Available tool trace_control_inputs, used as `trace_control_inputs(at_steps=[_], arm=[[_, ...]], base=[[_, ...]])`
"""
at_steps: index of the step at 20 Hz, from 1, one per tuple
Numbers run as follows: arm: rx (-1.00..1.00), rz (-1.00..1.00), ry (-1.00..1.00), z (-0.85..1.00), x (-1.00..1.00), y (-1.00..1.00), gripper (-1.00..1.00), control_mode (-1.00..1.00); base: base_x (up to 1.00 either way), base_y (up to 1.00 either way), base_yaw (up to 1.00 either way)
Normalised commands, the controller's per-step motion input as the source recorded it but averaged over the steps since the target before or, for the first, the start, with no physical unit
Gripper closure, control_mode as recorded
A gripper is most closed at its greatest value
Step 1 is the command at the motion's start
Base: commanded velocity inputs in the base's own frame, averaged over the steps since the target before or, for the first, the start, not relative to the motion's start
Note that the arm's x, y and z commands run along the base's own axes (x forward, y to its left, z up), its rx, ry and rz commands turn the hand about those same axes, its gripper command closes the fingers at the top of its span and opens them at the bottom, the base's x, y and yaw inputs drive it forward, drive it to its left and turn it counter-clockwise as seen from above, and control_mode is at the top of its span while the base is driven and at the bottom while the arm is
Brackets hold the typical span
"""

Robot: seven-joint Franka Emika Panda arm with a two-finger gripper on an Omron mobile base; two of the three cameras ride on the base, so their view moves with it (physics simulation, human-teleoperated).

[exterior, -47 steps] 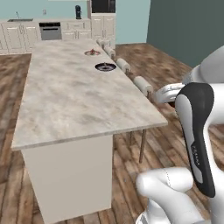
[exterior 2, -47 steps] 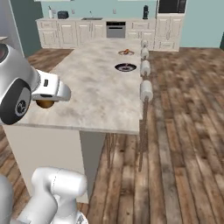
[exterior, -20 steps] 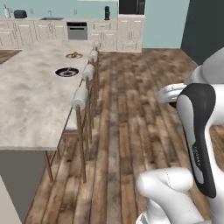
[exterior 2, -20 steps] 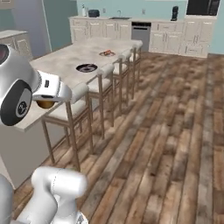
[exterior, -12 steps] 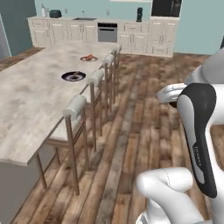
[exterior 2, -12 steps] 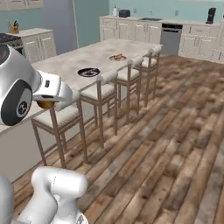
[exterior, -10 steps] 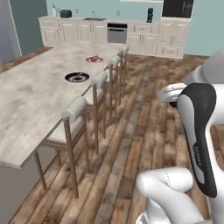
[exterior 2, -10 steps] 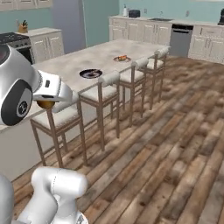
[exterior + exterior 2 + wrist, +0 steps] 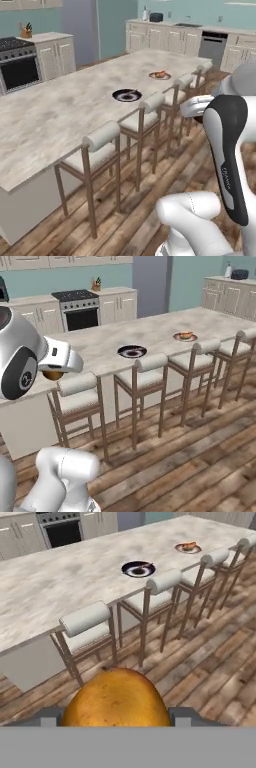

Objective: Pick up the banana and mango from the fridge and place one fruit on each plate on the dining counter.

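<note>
The dining counter (image 9: 60, 115) is stretching long and pale across the kitchen, its marbled top running from the near left toward the far cabinets, and four padded stools (image 9: 145, 363) are standing in a row along its near edge. Beyond it, a stove (image 9: 80, 308) is sitting in the cream cabinet run against the teal wall. On the counter top, the dark navy plate (image 9: 126, 95) is lying roughly level with the second stool, and the red-rimmed plate (image 9: 160, 75) is lying farther along, well apart from it, with something small and orange resting on it that is too small to make out. The white arm is rising in front of the counter, and the gripper (image 9: 52, 375) is hanging beside the near end of the stool row, off the counter and above the wooden floor. The mango (image 9: 116, 701) is sitting large and orange-brown at the bottom of the hand view, pressed between the two finger bases on either side, so the jaws are closing on it about a fruit's width apart; in the right base view the mango is peeking out just under the white hand.
</note>
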Motion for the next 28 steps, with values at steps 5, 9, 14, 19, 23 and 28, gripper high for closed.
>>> trace_control_inputs(at_steps=[5,9,14,19,23,28], arm=[[0.0,0.0,0.0,0.0,0.0,0.0,1.0,1.0],[0.0,0.0,0.0,0.0,0.0,0.0,1.0,1.0],[0.0,0.0,0.0,0.0,0.0,0.0,1.0,1.0],[0.0,0.0,0.0,0.0,0.0,0.0,1.0,1.0],[0.0,0.0,0.0,0.0,0.0,0.0,1.0,1.0],[0.0,0.0,0.0,0.0,0.0,0.0,1.0,1.0]], base=[[0.55,-1.0,0.48],[0.51,-1.0,0.43],[0.43,-0.96,0.52],[0.27,-0.95,0.61],[0.2,-0.98,0.37],[0.36,-0.76,0.15]])
